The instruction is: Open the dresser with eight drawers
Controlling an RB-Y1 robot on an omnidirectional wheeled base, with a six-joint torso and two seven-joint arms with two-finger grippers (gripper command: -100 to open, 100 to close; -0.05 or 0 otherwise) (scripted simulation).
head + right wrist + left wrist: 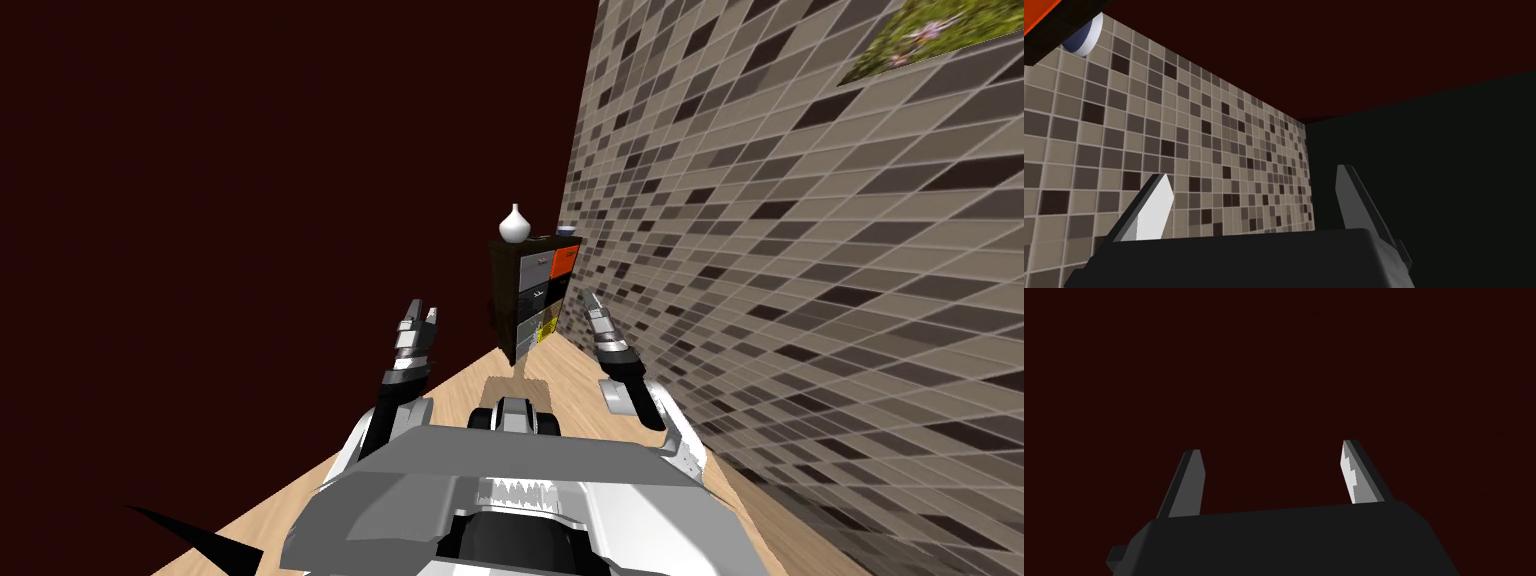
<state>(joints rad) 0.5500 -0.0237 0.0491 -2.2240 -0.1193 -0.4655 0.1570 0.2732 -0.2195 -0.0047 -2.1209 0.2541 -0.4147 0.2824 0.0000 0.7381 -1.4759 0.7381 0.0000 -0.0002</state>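
Observation:
A dark dresser (pixel 532 296) with grey, orange, black and yellow drawer fronts stands well ahead, in the corner against the tiled wall. On its top are a white vase (pixel 514 226) and a small blue-and-white bowl (pixel 566 231). My left gripper (pixel 420 316) is raised and open, nothing between its fingers (pixel 1191 483), some way short and left of the dresser. My right gripper (pixel 595 308) is open and empty too, just right of the dresser's lower drawers in the head view. An orange drawer corner (pixel 1036 17) and the bowl (pixel 1084 35) show at the edge of the right wrist view.
A mosaic tiled wall (pixel 800 250) runs close along my right side, with a picture (pixel 930 30) hung high on it. A dark red wall (pixel 250 200) closes off the left. A light wooden floor (pixel 480 375) leads to the dresser.

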